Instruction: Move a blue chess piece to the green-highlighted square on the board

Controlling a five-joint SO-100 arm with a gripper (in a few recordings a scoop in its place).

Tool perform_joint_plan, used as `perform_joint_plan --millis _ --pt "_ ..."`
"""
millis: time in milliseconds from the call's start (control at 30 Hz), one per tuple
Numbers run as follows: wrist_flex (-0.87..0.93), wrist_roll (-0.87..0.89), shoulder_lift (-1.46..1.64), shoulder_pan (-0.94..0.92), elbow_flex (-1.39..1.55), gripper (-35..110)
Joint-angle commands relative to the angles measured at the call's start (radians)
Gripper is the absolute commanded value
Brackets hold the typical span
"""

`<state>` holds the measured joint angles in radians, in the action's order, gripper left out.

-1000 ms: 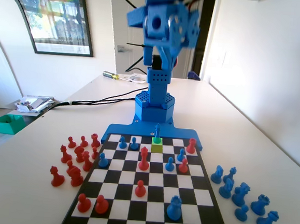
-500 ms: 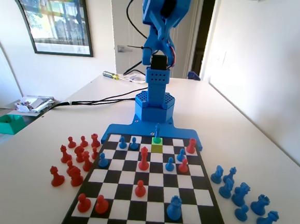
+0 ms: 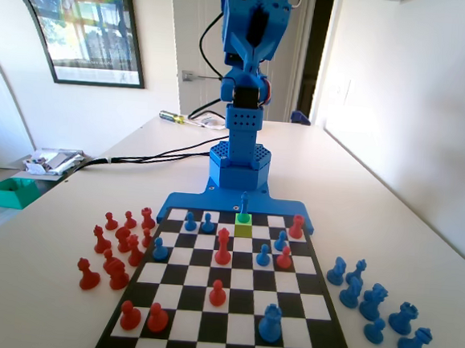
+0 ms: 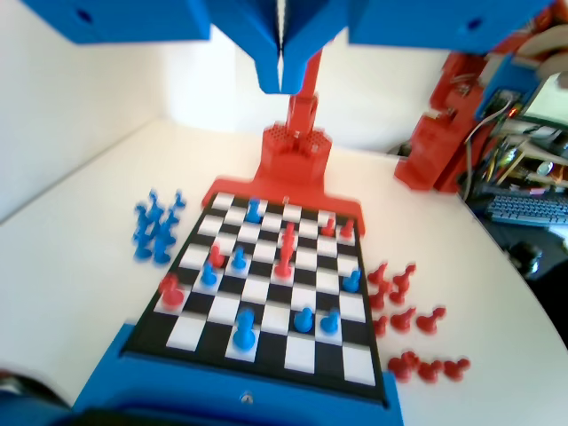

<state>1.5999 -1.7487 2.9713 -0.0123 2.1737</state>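
No legible writing on any item. In the fixed view, the flat black-and-white chequered board (image 3: 231,291) fills the lower centre. On its far row, the slender pointed blue chess piece (image 3: 244,206) stands on the lime-green highlighted square (image 3: 244,218). Wrist view, top centre: the blue two-finger gripper (image 4: 280,75) is raised, jaws clenched, empty.

Slender blue chess piece (image 3: 244,205) with pointed top, upright on the green-highlighted square (image 3: 244,219), far row of the black-and-white board (image 3: 230,303), blue-edged, flat on table.
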Motion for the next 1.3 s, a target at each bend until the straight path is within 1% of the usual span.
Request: perform_joint_plan --millis 0,167,1267 --pt "-0.018 -0.014 0.043 -0.015 0.005 1" --pt "-0.028 -0.014 0.084 -0.011 0.008 1" --pt "-0.029 -0.015 0.084 -0.011 0.008 1"
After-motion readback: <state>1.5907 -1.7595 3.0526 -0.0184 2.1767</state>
